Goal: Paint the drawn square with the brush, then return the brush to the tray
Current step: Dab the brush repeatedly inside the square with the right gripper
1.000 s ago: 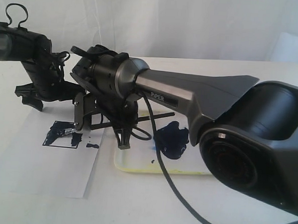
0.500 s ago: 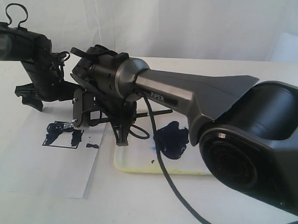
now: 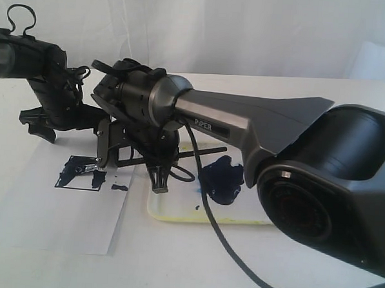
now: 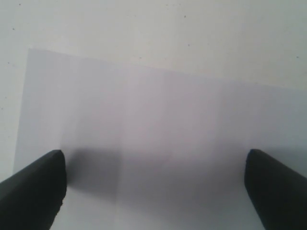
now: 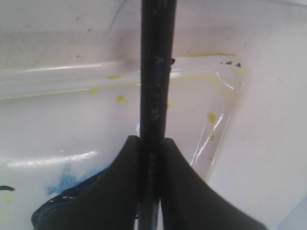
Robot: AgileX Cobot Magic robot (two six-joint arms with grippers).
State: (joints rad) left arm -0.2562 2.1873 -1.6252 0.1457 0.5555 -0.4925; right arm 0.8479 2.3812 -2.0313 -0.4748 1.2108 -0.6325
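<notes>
**Tabletop** (image 3: 173,265): white. It carries a paper sheet (image 3: 47,214) and a tray (image 3: 176,215).

**Right arm** (image 3: 245,124): reaches across the tray towards the sheet.

**Paper sheet:** lies flat under the left hand (image 3: 42,120), just beside the tray.

**Tray:** lies directly below the right hand (image 3: 157,181). Its rim (image 5: 225,96) is stained yellow. A dark blue paint blob (image 3: 222,178) sits in it, behind the right hand on the arm's side.

**Left hand** (image 4: 153,187): fingers spread wide with nothing between them. It hangs above bare paper.

**Right hand** (image 5: 149,143): fingers narrowed and clamped on the brush (image 5: 156,72), gripping the black handle.

**Brush** (image 3: 205,150): held nearly level and crosswise through the right hand. Its handle end is over the tray. Its silver collar and bristles are out beyond the hand, down on the sheet.

**Drawn square** (image 3: 80,173): lies at the brush tip, between the two hands. It is largely daubed dark blue.

**Small blot** (image 3: 119,188): lies on the sheet between the square and the right hand.
</notes>
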